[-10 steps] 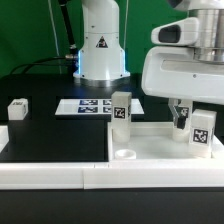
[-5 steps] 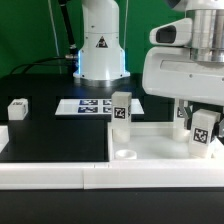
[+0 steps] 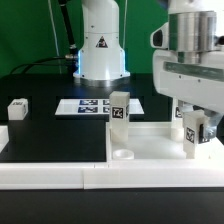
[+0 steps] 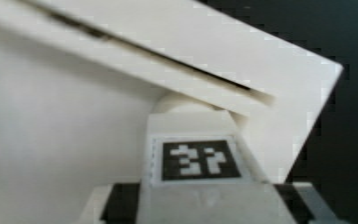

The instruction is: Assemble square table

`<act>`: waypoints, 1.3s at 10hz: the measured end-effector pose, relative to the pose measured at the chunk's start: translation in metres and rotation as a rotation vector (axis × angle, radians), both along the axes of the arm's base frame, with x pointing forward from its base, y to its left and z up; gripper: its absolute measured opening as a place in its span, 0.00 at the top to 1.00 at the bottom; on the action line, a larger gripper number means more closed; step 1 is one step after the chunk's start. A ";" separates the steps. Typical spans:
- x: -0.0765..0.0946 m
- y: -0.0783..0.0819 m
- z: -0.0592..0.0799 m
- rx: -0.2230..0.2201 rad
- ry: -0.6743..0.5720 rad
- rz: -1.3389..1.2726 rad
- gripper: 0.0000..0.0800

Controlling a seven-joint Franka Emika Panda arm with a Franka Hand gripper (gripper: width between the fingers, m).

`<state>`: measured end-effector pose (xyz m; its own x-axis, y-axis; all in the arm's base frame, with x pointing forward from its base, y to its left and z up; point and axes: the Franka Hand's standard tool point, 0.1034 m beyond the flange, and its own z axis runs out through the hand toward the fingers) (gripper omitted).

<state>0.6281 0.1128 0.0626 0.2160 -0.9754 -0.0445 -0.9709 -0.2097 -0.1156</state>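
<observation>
At the right of the exterior view the gripper point(image 3: 194, 131) pinches a tagged leg point(image 3: 192, 134) upright over the square slab point(image 3: 150, 152). Another leg point(image 3: 119, 110) stands mid-frame on the slab's far edge; a third point(image 3: 17, 109) lies at left on open black table point(image 3: 55, 135).

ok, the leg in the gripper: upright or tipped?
Upright. In the exterior view the leg stands vertical between the fingers of the gripper, tag facing the camera, over the tabletop. Whether it touches the slab: cannot tell.
</observation>
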 end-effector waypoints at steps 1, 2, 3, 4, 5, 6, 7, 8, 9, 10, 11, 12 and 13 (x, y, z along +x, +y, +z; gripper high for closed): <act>-0.001 0.001 0.000 0.035 -0.005 -0.094 0.64; 0.000 0.003 -0.001 0.086 -0.006 -0.262 0.64; 0.001 0.005 -0.001 0.115 0.002 -0.365 0.64; 0.001 0.006 -0.001 0.129 0.008 -0.430 0.64; 0.002 0.007 -0.001 0.137 0.013 -0.504 0.64; 0.002 0.007 0.000 0.144 0.023 -0.550 0.64; 0.002 0.006 0.000 0.150 0.031 -0.609 0.64; 0.002 0.006 -0.001 0.145 0.026 -0.569 0.64; 0.002 0.005 0.000 0.138 0.022 -0.535 0.64; 0.005 0.002 0.000 0.093 -0.014 -0.299 0.42; 0.008 0.001 0.002 0.064 -0.056 -0.095 0.27; 0.008 0.002 0.002 0.065 -0.057 -0.095 0.21; 0.008 0.000 0.002 0.050 -0.064 -0.010 0.21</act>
